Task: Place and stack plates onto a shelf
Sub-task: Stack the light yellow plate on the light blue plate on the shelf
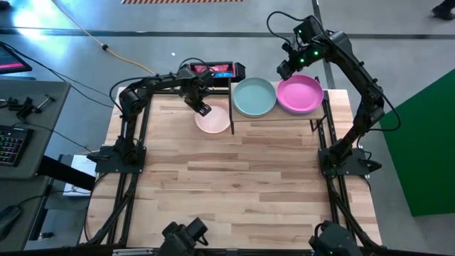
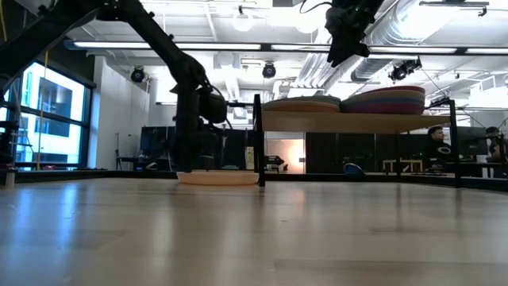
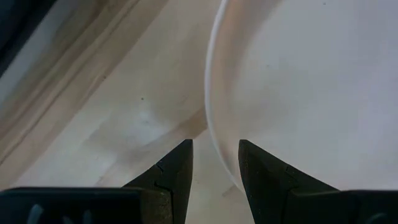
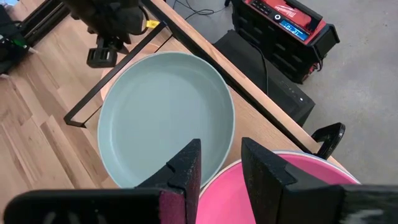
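Straddling the rim of the pale pink round matte plate [image 1: 213,118] on the light wooden bench [image 1: 234,185], just left of centre in the high view's upper half, the left tool [image 1: 202,109] has its fingers set apart, one on each side of the rim. On the small raised light-wood shelf with black metal legs [image 1: 281,116] just right of it sit a teal plate [image 1: 254,96] and a magenta plate [image 1: 298,93], each topping a stack in the low view. The right tool [image 1: 286,69] hangs above them at upper right, its fingers parted and holding nothing
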You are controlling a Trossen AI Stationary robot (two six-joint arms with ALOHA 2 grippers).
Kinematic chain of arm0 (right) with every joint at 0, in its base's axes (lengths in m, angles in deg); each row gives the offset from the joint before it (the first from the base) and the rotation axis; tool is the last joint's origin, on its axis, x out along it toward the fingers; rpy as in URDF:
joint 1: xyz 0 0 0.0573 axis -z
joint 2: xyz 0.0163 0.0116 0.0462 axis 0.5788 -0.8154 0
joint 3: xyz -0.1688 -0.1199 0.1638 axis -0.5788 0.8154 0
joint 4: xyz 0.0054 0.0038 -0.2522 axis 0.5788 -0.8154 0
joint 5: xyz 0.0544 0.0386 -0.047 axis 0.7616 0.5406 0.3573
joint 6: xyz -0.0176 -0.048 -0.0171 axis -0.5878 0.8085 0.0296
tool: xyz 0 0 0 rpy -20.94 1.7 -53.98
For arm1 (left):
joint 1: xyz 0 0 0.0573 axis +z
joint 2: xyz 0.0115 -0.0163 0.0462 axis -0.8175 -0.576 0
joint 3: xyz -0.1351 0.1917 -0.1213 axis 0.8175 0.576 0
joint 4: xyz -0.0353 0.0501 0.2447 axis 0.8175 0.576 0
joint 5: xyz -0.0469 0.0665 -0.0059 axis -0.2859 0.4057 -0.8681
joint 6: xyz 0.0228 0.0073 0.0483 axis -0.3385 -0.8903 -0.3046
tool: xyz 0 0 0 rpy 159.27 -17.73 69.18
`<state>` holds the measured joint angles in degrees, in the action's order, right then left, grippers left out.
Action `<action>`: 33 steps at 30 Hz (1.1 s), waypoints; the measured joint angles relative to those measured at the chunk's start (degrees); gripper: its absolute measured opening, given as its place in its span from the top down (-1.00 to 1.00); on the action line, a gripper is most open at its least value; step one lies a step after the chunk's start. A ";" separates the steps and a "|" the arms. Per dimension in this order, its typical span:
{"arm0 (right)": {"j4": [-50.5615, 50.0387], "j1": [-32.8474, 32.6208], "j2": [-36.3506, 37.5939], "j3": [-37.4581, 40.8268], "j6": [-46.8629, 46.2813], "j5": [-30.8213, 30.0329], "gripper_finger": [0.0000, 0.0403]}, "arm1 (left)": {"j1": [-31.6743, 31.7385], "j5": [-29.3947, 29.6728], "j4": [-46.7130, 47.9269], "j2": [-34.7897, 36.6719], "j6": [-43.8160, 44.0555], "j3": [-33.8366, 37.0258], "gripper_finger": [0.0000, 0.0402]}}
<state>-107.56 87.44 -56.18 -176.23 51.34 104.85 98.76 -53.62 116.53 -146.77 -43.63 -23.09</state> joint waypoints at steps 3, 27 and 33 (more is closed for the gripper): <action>-0.02 -0.13 0.00 0.00 -0.41 0.00 0.53 | 0.10 -0.13 -0.12 -0.78 0.00 0.00 0.40; 0.01 -2.01 0.00 0.00 -0.26 -0.02 0.53 | 0.32 -1.00 0.30 -0.65 0.02 -0.02 0.98; 0.01 -2.01 0.00 0.02 -0.25 -0.02 0.53 | 0.32 -0.49 4.12 0.91 -1.03 -0.02 0.99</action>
<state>-107.55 85.43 -56.18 -176.21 51.09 104.83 99.08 -54.11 120.65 -145.86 -44.66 -23.11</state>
